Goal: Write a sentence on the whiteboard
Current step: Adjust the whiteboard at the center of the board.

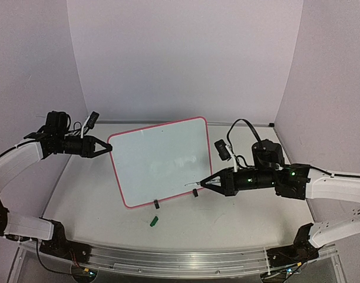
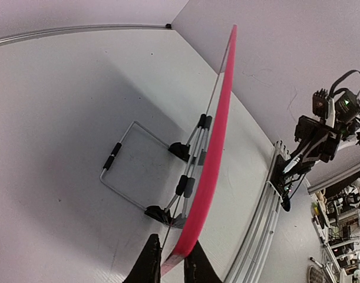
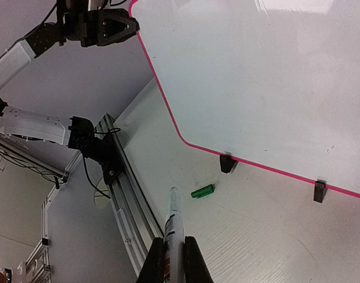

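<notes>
The whiteboard [image 1: 159, 159], pink-framed, stands tilted on the table's middle; its pink edge [image 2: 218, 130] runs up the left wrist view. Its white face [image 3: 262, 76] shows no writing, so the sentence is not in view. My left gripper [image 1: 109, 147] is at the board's left edge, its jaws closed on the frame's corner [image 2: 172, 265]. My right gripper [image 1: 204, 182] is by the board's lower right corner, shut on a white marker [image 3: 172, 230]. The marker [image 1: 194, 185] points at the board's bottom edge, its tip apart from the face.
A green marker cap [image 1: 154, 221] lies on the table in front of the board, near one black clip foot [image 3: 228, 163]. A wire stand [image 2: 118, 177] props the board from behind. An aluminium rail [image 1: 168, 259] runs along the near edge. Walls close in the back and sides.
</notes>
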`<state>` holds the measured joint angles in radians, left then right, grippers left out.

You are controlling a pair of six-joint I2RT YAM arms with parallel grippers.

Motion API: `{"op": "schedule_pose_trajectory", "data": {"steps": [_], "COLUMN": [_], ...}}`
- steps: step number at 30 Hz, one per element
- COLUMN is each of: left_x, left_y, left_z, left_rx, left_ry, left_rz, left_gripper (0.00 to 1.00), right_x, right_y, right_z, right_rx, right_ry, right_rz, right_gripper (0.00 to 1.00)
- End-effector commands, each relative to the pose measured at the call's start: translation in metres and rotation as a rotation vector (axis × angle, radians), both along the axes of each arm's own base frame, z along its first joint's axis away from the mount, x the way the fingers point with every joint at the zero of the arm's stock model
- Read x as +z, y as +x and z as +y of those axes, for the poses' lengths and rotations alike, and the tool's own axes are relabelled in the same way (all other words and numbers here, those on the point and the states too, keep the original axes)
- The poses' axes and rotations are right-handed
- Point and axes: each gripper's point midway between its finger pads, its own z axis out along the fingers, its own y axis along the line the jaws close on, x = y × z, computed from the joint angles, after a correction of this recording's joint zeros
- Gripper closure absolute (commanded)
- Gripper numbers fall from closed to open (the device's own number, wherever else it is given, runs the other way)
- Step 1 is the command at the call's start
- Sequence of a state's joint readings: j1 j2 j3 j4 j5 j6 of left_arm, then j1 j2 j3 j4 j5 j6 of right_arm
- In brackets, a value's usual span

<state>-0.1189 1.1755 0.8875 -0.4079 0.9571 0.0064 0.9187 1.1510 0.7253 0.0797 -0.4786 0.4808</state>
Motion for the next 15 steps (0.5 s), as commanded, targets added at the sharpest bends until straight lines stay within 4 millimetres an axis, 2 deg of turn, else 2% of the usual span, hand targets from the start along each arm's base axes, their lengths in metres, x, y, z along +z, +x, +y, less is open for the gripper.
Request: {"op": "schedule_pose_trajectory", "data": {"steps": [1,8,15], "left_x": [-0.001,0.010,0.031], "left_y": [0.005,0.008,0.017], "left_z": [0.007,0.010,0.009], "left_rx": [0.064,0.085,0.081], "left_ry": [0.039,0.046,0.047], "left_rz": [0.037,-0.011,-0.067], "left_gripper": [0.69,0.40,0.26], "right_x": [0.038,0.048,0.060], "right_y": [0.003,0.000,-0.004], "right_z": [0.014,0.021,0.035], "right_rx": [0.007,0.019,0.050], "right_ry": [0.090,0.107,0.120], "right_rz": [-0.074,-0.089,-0.109], "right_gripper": [1.00,1.00,1.00]}}
